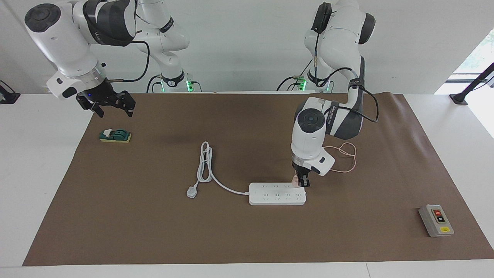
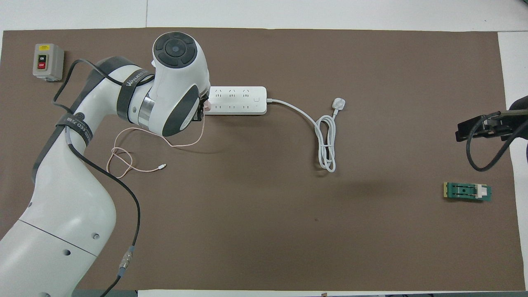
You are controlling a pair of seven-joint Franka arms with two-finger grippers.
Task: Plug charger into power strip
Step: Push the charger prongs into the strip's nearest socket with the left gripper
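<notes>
The white power strip (image 1: 277,194) (image 2: 237,100) lies flat on the brown mat, its thick cord curling off to a white plug (image 1: 192,192). My left gripper (image 1: 302,182) points straight down, shut on the small pink charger (image 1: 295,180) (image 2: 207,106), which sits low over the strip's end nearest the left arm; whether the prongs touch the strip I cannot tell. The charger's thin pink cable (image 1: 344,160) (image 2: 123,159) trails on the mat toward the robots. My right gripper (image 1: 110,105) hangs open in the air over the mat's edge at the right arm's end, waiting.
A green-and-yellow switch block (image 1: 115,136) (image 2: 467,192) lies on the mat below the right gripper. A grey box with red and black buttons (image 1: 436,220) (image 2: 48,61) stands at the left arm's end, farther from the robots than the strip.
</notes>
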